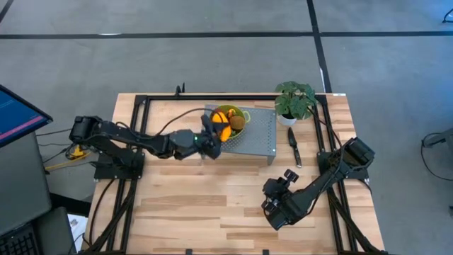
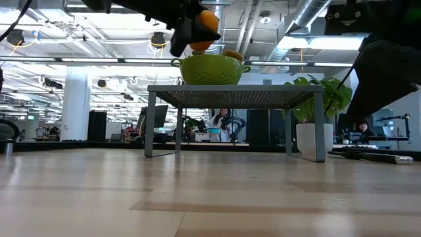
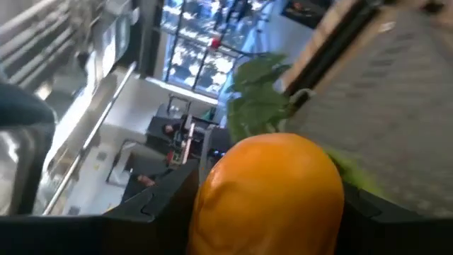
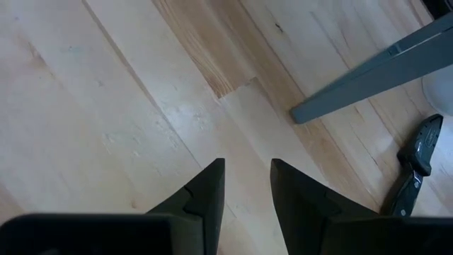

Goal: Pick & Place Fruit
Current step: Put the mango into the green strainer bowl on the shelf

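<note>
My left gripper (image 1: 216, 137) reaches in from the table's left and is shut on an orange fruit (image 3: 272, 191), just above the near-left rim of a green colander (image 2: 210, 69). The colander stands on a grey perforated metal stand (image 1: 256, 134). It holds a yellow-orange fruit (image 1: 221, 115) and a brown-green kiwi-like oval (image 1: 238, 122). My right gripper (image 4: 248, 180) hovers over bare wood near the table's front right, its fingers a little apart with nothing between them. My left gripper pinches the orange fruit by its two opposite sides (image 3: 212, 205) between its two fingers (image 3: 159, 209). The fingers come in about level from the table's left. The fruit (image 2: 207, 26) hangs clear above the colander's rim.
A leafy potted plant (image 1: 294, 99) stands at the back right beside the stand. A black-handled knife (image 1: 294, 147) lies on the table to the stand's right. One leg of the stand (image 4: 375, 67) is close ahead of my right gripper. Open wood lies along the front.
</note>
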Robot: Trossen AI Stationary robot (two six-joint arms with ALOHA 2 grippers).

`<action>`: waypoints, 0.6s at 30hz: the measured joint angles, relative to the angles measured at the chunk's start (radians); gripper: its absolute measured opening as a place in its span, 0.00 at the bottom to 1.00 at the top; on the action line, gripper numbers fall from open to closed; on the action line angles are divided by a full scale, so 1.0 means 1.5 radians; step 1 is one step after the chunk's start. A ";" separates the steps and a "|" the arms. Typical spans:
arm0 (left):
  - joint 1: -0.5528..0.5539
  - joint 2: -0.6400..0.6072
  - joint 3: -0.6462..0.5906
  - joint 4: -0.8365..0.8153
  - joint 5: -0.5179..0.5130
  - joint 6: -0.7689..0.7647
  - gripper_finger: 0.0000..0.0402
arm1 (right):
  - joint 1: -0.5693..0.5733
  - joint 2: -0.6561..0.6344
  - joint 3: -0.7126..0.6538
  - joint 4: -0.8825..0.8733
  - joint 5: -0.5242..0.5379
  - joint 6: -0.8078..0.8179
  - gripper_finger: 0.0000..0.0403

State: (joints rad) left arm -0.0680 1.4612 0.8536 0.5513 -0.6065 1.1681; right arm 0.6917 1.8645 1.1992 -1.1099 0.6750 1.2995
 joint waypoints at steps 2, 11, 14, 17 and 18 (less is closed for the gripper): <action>-0.012 0.000 0.000 -0.018 -0.006 0.027 0.53 | -0.001 0.000 0.000 0.000 0.000 0.000 0.27; -0.012 0.000 0.024 -0.042 -0.037 0.087 0.53 | -0.001 0.000 0.000 0.000 0.002 0.000 0.27; -0.006 0.000 0.028 -0.043 -0.029 0.071 0.53 | -0.001 0.000 0.000 0.000 0.003 0.000 0.27; 0.002 0.000 0.028 -0.043 -0.015 0.035 0.53 | -0.001 0.000 0.000 0.000 0.004 0.000 0.27; 0.004 0.000 0.028 -0.044 -0.009 0.024 0.53 | -0.001 0.000 0.000 0.000 0.004 0.000 0.27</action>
State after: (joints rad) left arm -0.0618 1.4612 0.8959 0.4858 -0.6202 1.2044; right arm 0.6907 1.8645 1.1992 -1.1095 0.6806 1.2997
